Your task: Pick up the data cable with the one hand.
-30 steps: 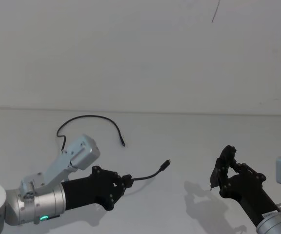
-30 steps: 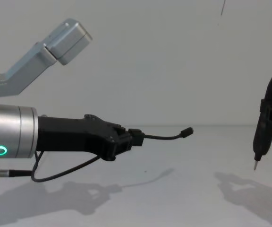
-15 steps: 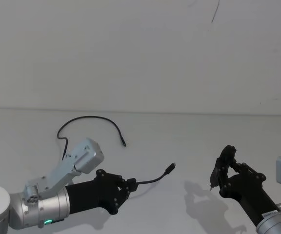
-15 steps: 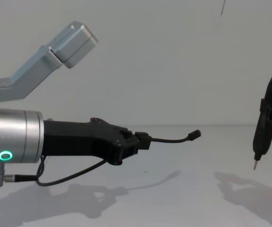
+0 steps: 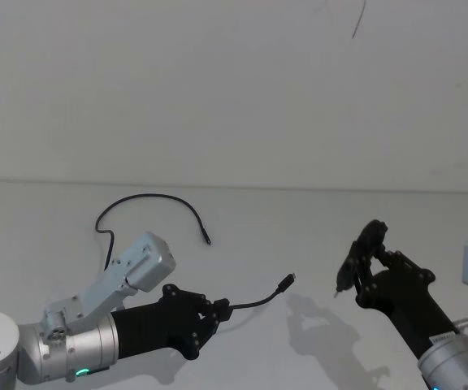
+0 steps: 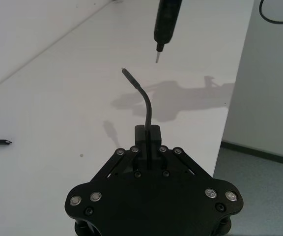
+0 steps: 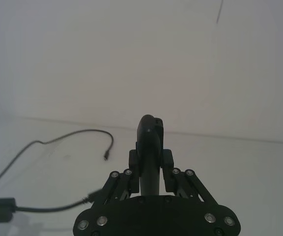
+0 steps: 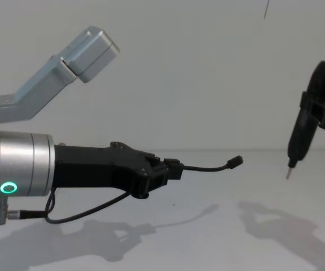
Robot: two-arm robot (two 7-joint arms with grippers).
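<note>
Both arms raised above table (image 5: 299,236)

Behind the left arm (image 5: 63,341), the data cable (image 5: 149,199) drops out of sight past its loop.

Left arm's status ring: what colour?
Green, glowing ring on the silver left arm; clearest in the chest view.

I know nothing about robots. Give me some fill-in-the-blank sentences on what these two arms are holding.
The left gripper is ___ on the thin black data cable. The cable's free plug hangs ___ the white table. The right gripper holds a black pen-shaped tool with its metal tip pointing ___.
Missing: shut; above; downward.
</note>
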